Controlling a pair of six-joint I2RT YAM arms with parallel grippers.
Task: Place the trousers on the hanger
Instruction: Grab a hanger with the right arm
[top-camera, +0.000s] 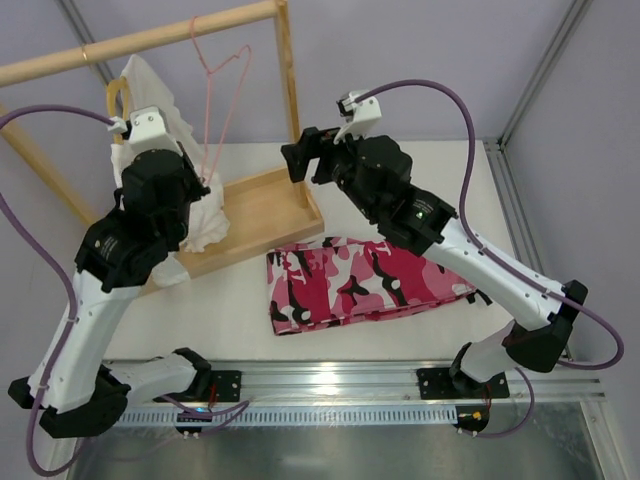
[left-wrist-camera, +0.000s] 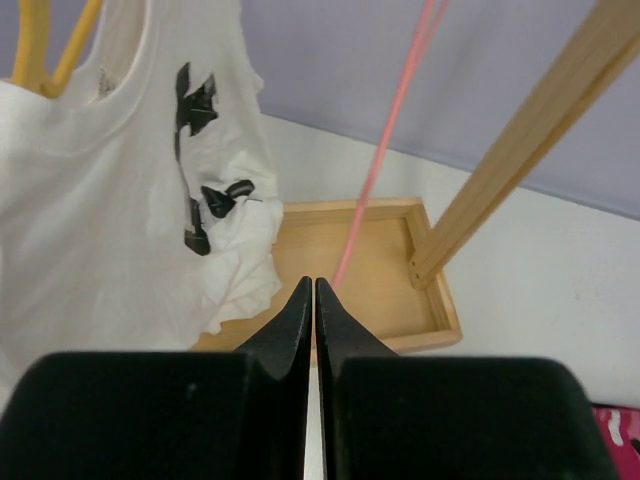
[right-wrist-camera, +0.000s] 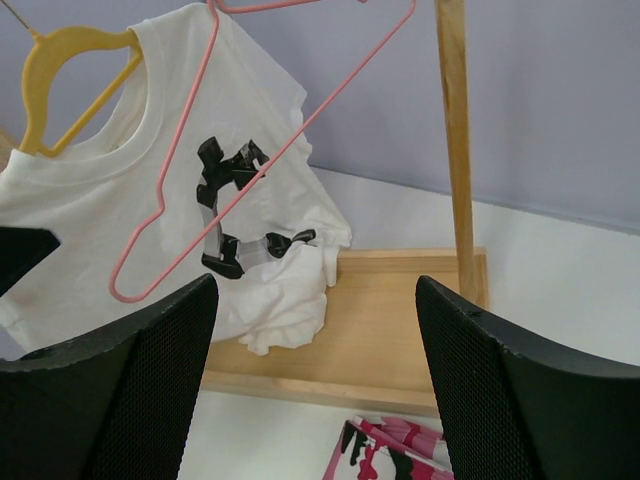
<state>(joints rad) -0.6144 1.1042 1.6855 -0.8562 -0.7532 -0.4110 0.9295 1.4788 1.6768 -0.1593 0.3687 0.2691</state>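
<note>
trousers (top-camera: 370, 282) lying folded on the table (top-camera: 400, 165) by the wooden rack (top-camera: 270, 210), hanger (left-wrist-camera: 385, 140) hanging on its rail (top-camera: 140, 42), my left fingers (left-wrist-camera: 300, 310) closed beside its wire, right fingers (right-wrist-camera: 480, 350) open and empty

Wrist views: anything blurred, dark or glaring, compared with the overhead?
Left wrist: the shut left tool is a near-black, detail-less mass, the hanger wire slightly soft. Right wrist: the open right tool equally dark, the T-shirt sharp and evenly lit. Top external: even light, soft shadows, a bright reflection on the metal rail.

Pink-magenta-white-black camouflage trousers (top-camera: 365, 283), pale-pink hanger (left-wrist-camera: 382, 150), white black-printed T-shirt (right-wrist-camera: 120, 190)
</note>
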